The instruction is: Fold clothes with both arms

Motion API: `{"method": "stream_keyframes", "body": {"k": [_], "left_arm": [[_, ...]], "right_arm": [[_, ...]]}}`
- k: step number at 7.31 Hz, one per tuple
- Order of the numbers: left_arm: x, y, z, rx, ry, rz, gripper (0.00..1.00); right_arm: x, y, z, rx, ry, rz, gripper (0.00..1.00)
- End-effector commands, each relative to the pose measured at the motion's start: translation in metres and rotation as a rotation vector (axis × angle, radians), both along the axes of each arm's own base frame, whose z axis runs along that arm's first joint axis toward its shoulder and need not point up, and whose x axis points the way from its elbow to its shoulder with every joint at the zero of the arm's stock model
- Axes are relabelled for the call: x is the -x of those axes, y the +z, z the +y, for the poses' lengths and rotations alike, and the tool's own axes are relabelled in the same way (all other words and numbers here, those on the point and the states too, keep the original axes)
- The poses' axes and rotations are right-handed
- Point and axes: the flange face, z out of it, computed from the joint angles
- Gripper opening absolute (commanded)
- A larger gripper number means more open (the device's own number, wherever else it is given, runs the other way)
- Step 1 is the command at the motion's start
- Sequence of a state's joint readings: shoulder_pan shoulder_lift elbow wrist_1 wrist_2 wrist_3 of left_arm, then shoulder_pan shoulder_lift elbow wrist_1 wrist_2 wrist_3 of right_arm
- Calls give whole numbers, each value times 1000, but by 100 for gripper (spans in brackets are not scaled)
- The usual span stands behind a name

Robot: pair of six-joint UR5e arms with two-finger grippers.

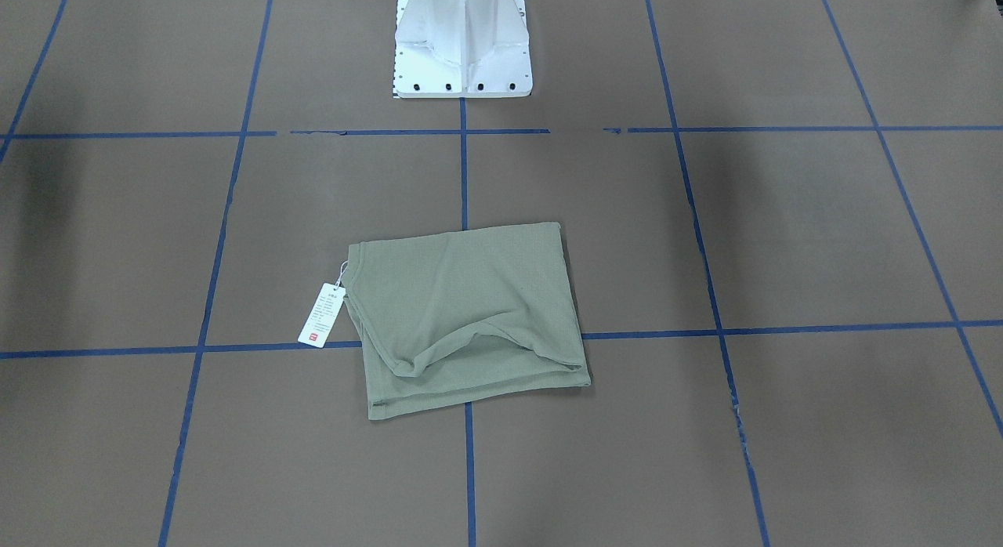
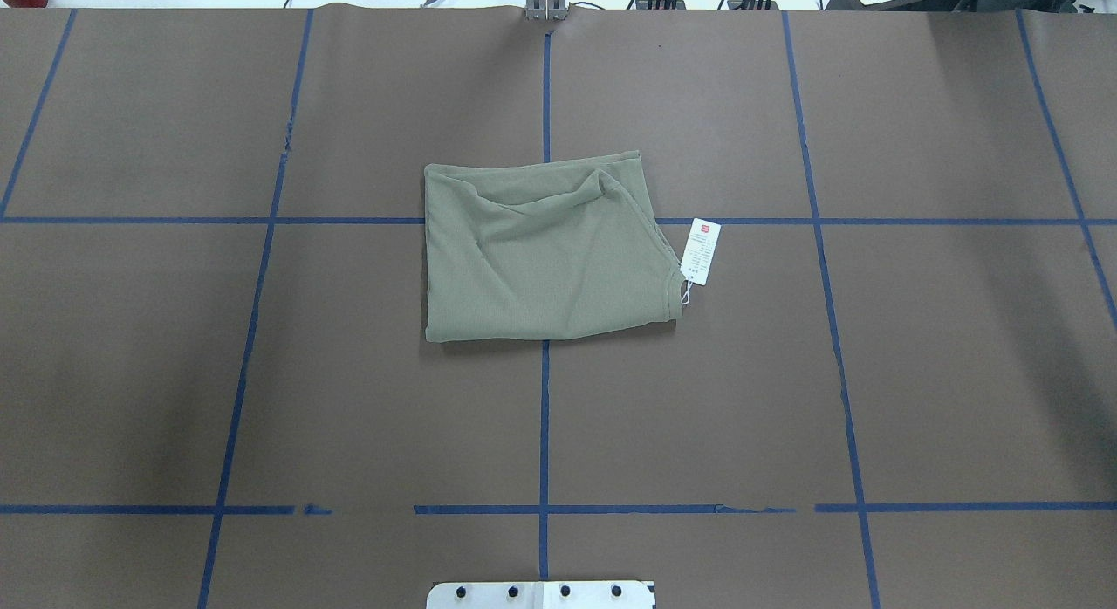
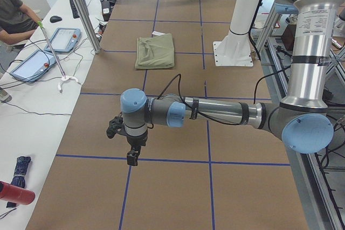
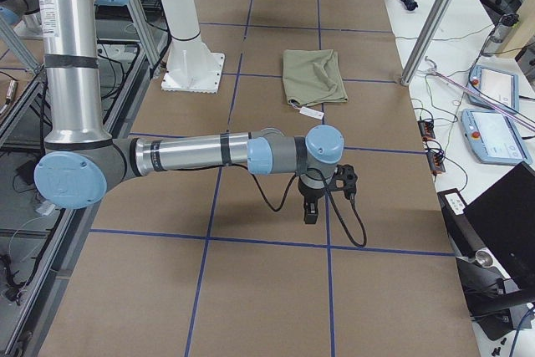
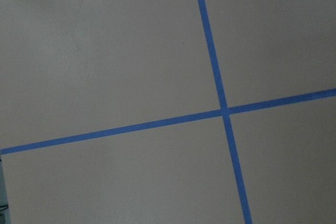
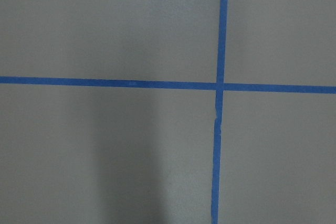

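The clothes are one sage-green shirt [image 1: 470,312] [image 2: 541,251], folded into a rough rectangle near the table's middle. It also shows far off in both side views [image 3: 155,51] [image 4: 313,77]. Its white hang tag [image 1: 321,316] [image 2: 701,251] lies on the table beside it. Both arms are well away from it, each near one end of the table. The left arm [image 3: 215,112] stretches low over the table, its left gripper [image 3: 132,157] pointing down. The right arm [image 4: 192,154] does the same, with the right gripper [image 4: 310,211] hanging down. I cannot tell whether either is open or shut. Both wrist views show only brown table and blue tape.
The white pedestal base [image 1: 462,45] [image 3: 237,36] stands behind the shirt. A side bench holds tablets [image 3: 62,39] [image 4: 493,135], cables and a red bottle [image 3: 16,193], with a seated person [image 3: 11,14] at it. Metal frame posts [image 3: 81,9] [image 4: 435,18] rise at the table's edge.
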State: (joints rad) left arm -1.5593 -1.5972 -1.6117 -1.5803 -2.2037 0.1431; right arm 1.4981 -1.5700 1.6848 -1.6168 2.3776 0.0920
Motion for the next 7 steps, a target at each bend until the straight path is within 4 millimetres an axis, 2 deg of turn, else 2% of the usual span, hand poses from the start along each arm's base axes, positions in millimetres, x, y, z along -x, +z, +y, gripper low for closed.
{"method": "stream_keyframes", "body": {"k": [1, 3, 4, 5, 7], "left_arm": [[-2, 6, 17, 23, 9, 132, 100], [-2, 2, 18, 16, 8, 134, 100], [-2, 1, 17, 15, 6, 133, 100], [-3, 0, 16, 13, 6, 133, 100], [-2, 1, 15, 16, 3, 127, 100]], "right_arm": [[-9, 30, 34, 60, 16, 2, 100], [-10, 45, 42, 89, 17, 13, 100], [-12, 47, 42, 85, 18, 44, 100], [-14, 41, 38, 74, 22, 46, 100], [-34, 33, 34, 61, 68, 19, 100]]}}
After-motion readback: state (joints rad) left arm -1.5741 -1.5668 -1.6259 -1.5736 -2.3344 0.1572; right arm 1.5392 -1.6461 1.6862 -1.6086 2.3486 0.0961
